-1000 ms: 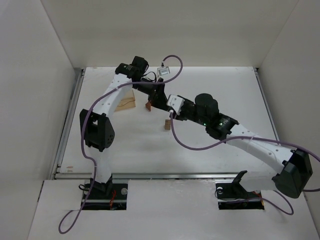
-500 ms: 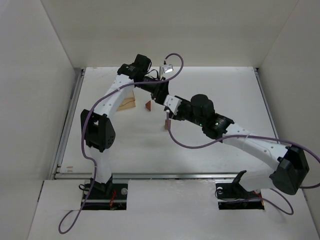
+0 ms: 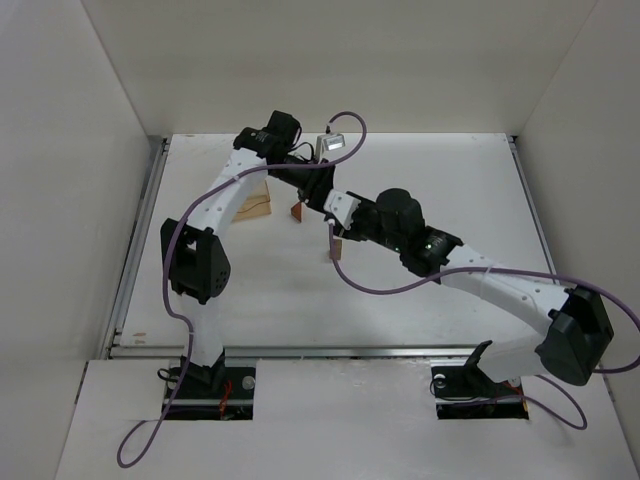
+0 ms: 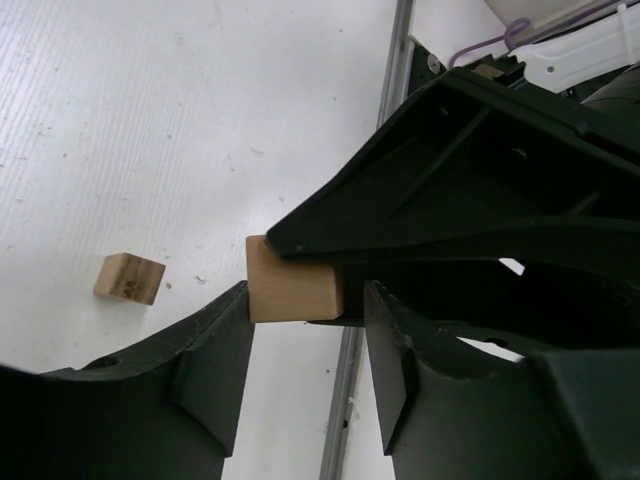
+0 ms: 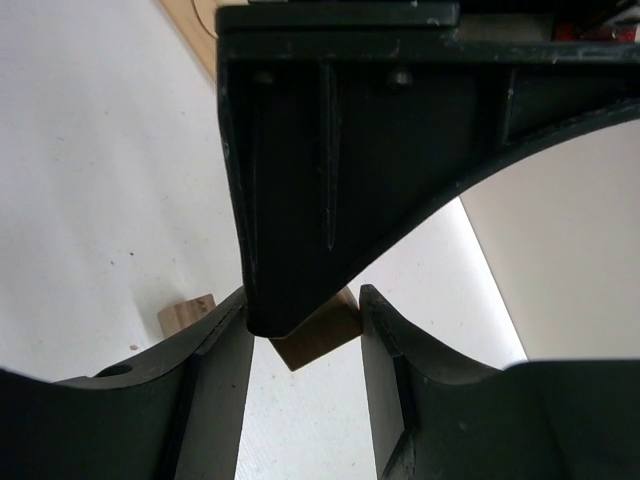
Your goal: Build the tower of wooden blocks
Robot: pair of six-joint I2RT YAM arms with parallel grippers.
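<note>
tan block (image 3: 335, 248): on the bench (image 3: 250, 290), mid-bench, right below the right arm's wrist.
reddish-brown block (image 3: 297, 211): on the bench, farther back and left of the tan block, near but apart. Nothing stacked, so no tower yet.
wood slab (image 3: 258, 204): lies flat, partly under the left arm, just beside the reddish-brown block.
right gripper (image 5: 302, 295): fingers part-open. A block sits in the gap and nearly fills it. 1 side of it is hidden behind the other arm's finger, but my read is that it is clamped.
left gripper (image 4: 307, 290): fingers part-open, similar gap. The same block shows in the gap with the right arm's fingertip at its top corner. My read: the block lies between the fingers and they are closing on it.
crowding: the 2 wrists are nose to nose over 1 spot, and each wrist view is half blocked by the other arm.
step in hand (my read): right gripper handing the held block to the left gripper.
do it well: centre the block in the gap, set the fingers square on 2 flat faces, close the left gripper before the right lets go. Keep the left gripper steady at the block so the fingers don't clash.
risk: a tiny block twists if pinched on a corner, and a swing could knock the reddish-brown block.
</note>
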